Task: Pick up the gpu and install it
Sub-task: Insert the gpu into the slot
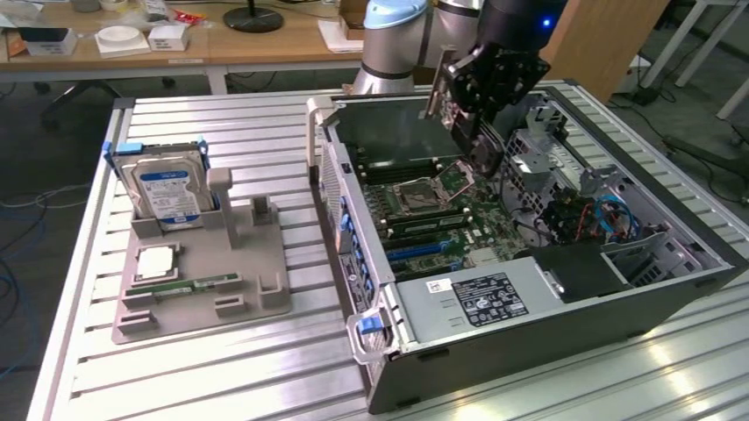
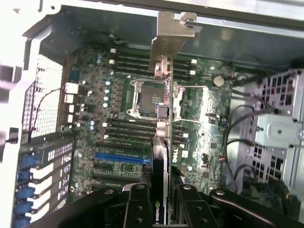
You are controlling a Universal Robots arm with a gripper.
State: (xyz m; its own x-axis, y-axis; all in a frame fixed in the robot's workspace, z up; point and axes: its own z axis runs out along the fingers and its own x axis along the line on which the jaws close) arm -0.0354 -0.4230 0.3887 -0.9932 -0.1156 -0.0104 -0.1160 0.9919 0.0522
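I'm looking at a slotted aluminium table (image 1: 234, 123) with an open computer case (image 1: 562, 342) lying on its side, taking up most of the exterior view's right. The pale robot arm (image 1: 398, 35) rises at about twelve o'clock from the case and reaches over its open side.

At nine o'clock from the case, well apart from it, sits a grey holding tray (image 1: 199, 298). A silver hard drive (image 1: 167, 193) with a blue-and-white label stands upright at the tray's eleven o'clock corner. A square processor chip (image 1: 156, 261) lies flat below it, and a slim green memory stick (image 1: 188, 285) lies just beside the chip at its five o'clock.

Inside the case the green motherboard (image 1: 468, 219) faces up, and a boxed power unit (image 1: 486, 298) with a white-lettered label sits at its six o'clock.

The black gripper (image 1: 486, 96) hangs over the board, at about one o'clock from the processor socket (image 1: 424, 191). Its claw is pinched narrow on the gpu (image 1: 444, 83), which it holds on edge. In the wrist view the fingers (image 2: 137, 204) sit on either face of the dark card (image 2: 160, 156), with the pale metal bracket at the end farthest from them. The card hangs above the socket (image 2: 147, 97) area and is not seated in any slot. The long blue slot (image 2: 118, 156) lies off to one side of it.
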